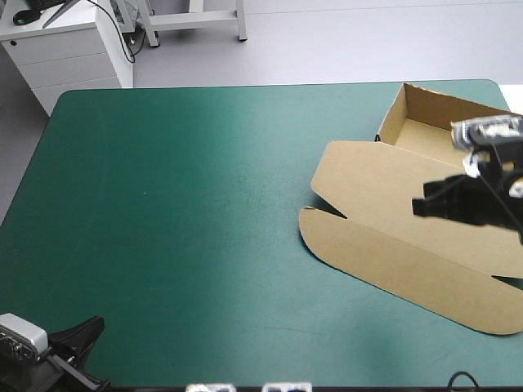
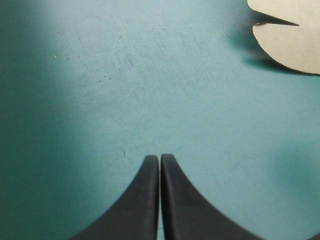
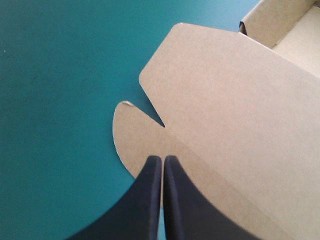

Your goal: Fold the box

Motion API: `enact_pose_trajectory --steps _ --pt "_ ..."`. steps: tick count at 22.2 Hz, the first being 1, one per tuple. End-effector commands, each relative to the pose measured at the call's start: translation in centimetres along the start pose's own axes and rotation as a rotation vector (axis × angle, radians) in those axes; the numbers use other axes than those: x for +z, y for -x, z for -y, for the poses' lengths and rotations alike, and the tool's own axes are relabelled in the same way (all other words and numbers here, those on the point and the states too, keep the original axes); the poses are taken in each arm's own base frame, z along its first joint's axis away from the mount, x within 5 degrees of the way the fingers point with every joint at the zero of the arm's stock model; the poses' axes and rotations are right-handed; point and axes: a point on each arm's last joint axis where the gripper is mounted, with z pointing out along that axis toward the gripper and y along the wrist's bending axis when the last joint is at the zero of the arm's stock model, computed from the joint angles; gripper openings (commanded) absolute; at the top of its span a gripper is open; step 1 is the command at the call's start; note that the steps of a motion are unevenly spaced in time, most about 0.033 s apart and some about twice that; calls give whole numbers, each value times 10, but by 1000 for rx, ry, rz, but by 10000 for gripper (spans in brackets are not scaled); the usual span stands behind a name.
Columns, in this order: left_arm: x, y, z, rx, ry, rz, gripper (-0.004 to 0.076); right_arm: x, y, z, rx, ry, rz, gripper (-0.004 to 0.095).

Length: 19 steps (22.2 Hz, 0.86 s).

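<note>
Folding looked partly done: the box [image 1: 384, 208] lay at the right of the high view, its walls raised into one open tray [image 1: 437, 102] at upper right, with one lid [image 1: 392, 261] flat below it. Any further tucking seemed left to do. There were two grippers. The right gripper [image 1: 418, 206] hung over the lid and the left gripper [image 1: 96, 325] sat at lower left, both with fingers together, holding nothing.
</note>
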Motion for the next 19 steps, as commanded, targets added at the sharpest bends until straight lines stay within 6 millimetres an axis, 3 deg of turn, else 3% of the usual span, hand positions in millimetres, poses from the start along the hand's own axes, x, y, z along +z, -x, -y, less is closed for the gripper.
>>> enact_pose_trajectory --steps 1,2,6,10,14,19 --pt "-2 11 1 0 -13 53 -8 -41 -50 -22 -73 -66 120 -19" --pt "-2 10 1 0 -13 48 -8 -46 -59 -25 -82 -83 152 -19" --pt "-2 8 1 0 -11 23 -8 -79 -135 -46 -148 -191 426 -19" --pt "-2 7 1 0 -10 12 -8 -73 -187 -47 -93 -238 506 -19" --pt "-2 5 1 0 -9 -3 -8 -61 -212 -44 -125 -264 563 -19" --pt "-2 4 1 0 -8 -15 -8 -41 -220 -35 -114 -286 523 -19"
